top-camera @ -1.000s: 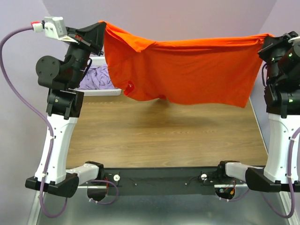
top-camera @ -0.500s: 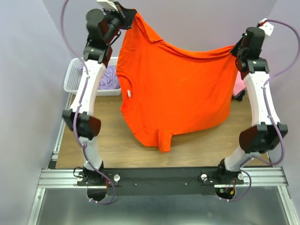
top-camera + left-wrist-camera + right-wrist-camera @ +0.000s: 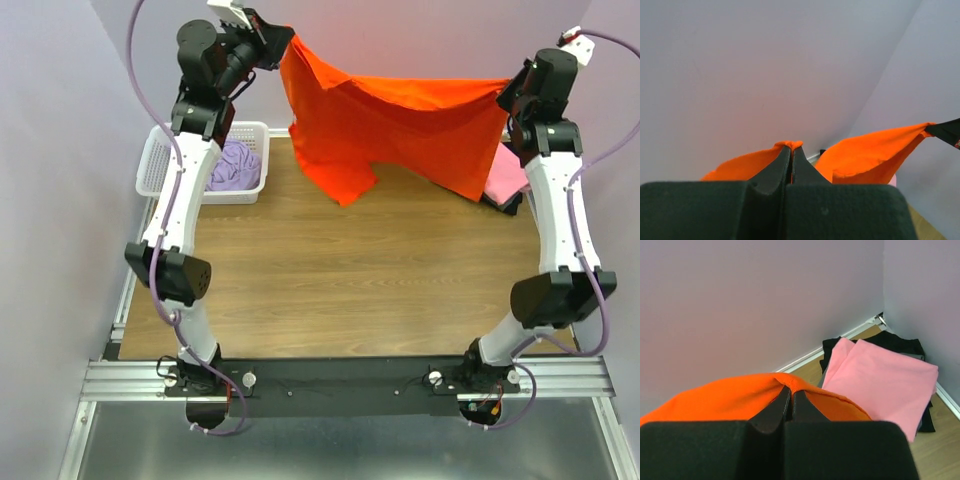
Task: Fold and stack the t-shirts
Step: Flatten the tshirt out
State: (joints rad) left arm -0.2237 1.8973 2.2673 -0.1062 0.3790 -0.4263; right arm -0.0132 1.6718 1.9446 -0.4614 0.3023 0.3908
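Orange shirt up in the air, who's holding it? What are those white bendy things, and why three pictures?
The white bendy things are two robot arms bolted to a table. Each ends in a pinching tool. The left tool and the right tool are both shut on the orange shirt, stretching it between them in the air. The big picture is from a camera up high. The other two come from little cameras on the wrists, so each tool looks huge. On the table sit a white basket with a purple shirt inside, and a folded pink shirt on black clothes in the corner.
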